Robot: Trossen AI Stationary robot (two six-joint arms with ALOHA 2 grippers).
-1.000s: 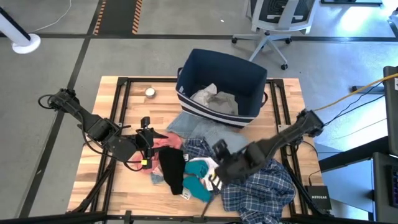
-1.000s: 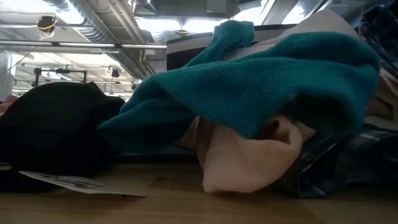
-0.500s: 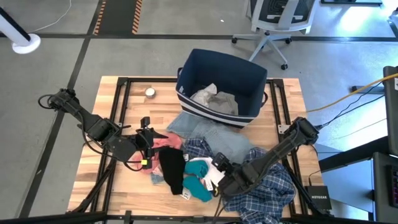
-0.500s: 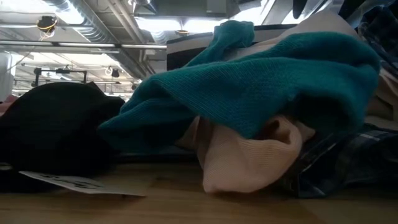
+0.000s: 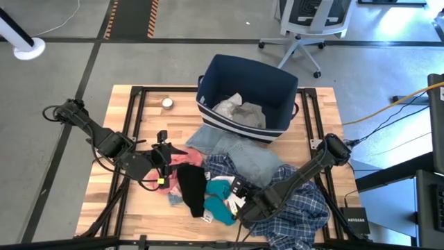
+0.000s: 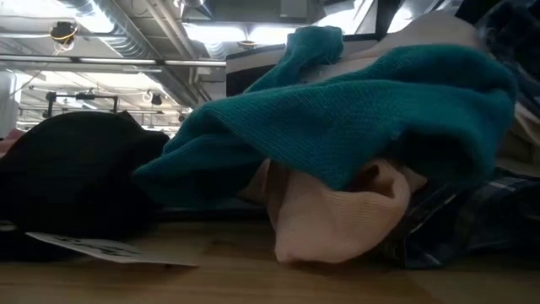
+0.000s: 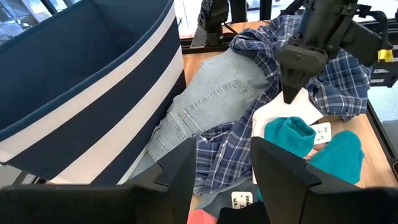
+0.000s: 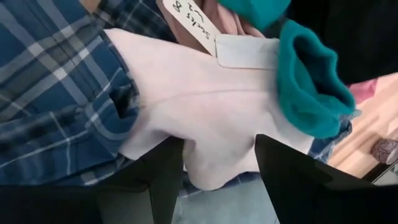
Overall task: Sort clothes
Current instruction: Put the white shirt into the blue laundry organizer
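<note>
R gripper [image 5: 239,201] was down in the clothes pile nr the table's front edge, fingers spread apart w/ nothing held. Its wrist view showed the two dark fingers [image 8: 158,177] straddling a pale pink garment [image 8: 205,118], tips pressed low onto the cloth. A white paper tag [image 8: 198,25] lay on that garment; teal knit piece [image 8: 308,81] touching its far side, blue-white plaid shirt [image 8: 56,93] overlapping the other.

From above: teal piece [image 5: 220,191] lay just beside the R gripper, black garment [image 5: 192,187] touching it on the left. Plaid shirt [image 5: 298,208] spread toward the front right corner, under the R arm. Light blue denim [image 5: 239,149] lay mid-table, between the pile and the navy striped bin [image 5: 246,76] at the back edge. Bin held a grey-white piece [image 5: 236,107].

L gripper [image 5: 164,165] sat at the pile's left side, over a pink piece [image 5: 186,160]; fingers parted, empty per its wrist view.

Small round object [image 5: 167,103] nr back left of wooden table [image 5: 132,208], type not discernible.

Low view: teal knit [image 6: 354,118] draped over a peach-pink garment [image 6: 329,215], black piece [image 6: 72,181] to the side.
</note>
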